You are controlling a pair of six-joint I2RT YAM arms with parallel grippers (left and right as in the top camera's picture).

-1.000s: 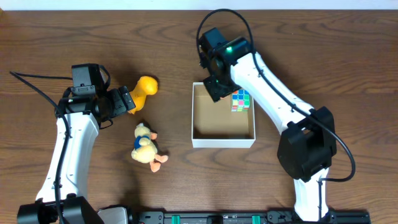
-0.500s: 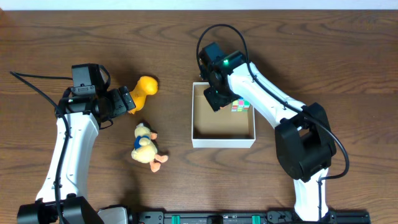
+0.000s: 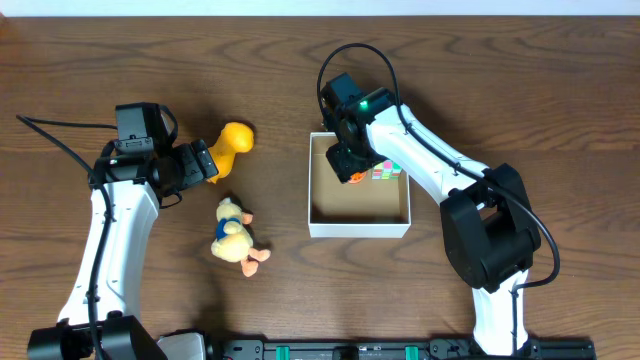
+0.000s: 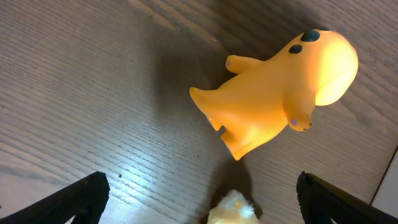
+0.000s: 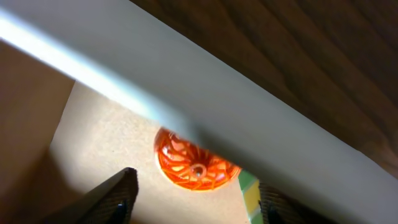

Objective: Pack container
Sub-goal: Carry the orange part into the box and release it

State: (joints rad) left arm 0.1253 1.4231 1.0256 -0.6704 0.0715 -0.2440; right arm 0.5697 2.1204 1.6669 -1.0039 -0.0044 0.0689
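Container: sits just at 3 o'clock of the table centre, white walls up, brown floor showing.

Right gripper: hangs inside the container, toward 11 o'clock of the floor's middle, close to the far wall. In the wrist view, white wall runs diagonally across the frame from upper left to lower right and brown floor lies below it. Fingers spread apart, released, clasping nothing.

Orange ribbed disc: lies on the container floor just beyond the spread fingertips, touching neither.

Multi-coloured cube: rests inside the container at 2 o'clock of its middle, just at 3 o'clock of the disc.

Left gripper: stands well apart from the container, at its 9 o'clock. Fingers wide apart, released, empty.

Orange toy figure: lies on bare wood at 1 o'clock of the left gripper, near but untouched.

Plush duck: lies at 5 o'clock of the left gripper, outside the container.
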